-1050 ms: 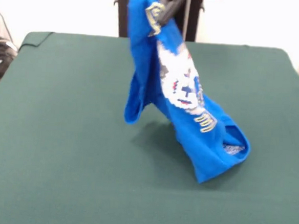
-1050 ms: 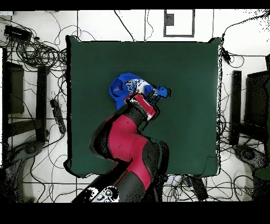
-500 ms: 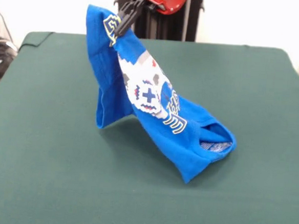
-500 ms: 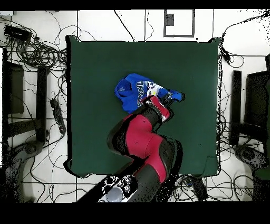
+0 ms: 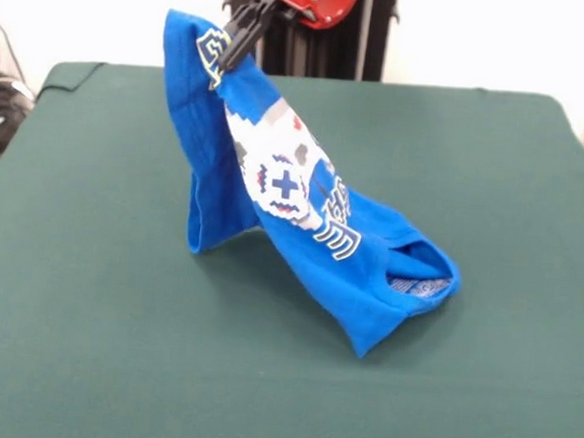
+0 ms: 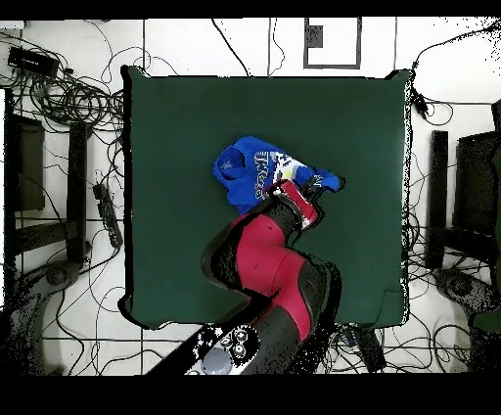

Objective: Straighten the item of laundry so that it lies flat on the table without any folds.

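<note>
1. One gripper (image 5: 232, 42) is pinching the blue T-shirt (image 5: 303, 205) at upper centre, jaws clamped on its cloth.
2. The shirt's lower end is resting mid-frame on the green table (image 5: 86, 295).

You've got a white tiled floor (image 6: 245, 44) strewn with black cables (image 6: 64, 93), plus a plain white wall (image 5: 505, 38).

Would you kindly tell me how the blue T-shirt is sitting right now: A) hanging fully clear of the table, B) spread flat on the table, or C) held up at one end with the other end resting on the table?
C: the gripper holds the T-shirt up at one end, while its collar end rests on the table.
</note>
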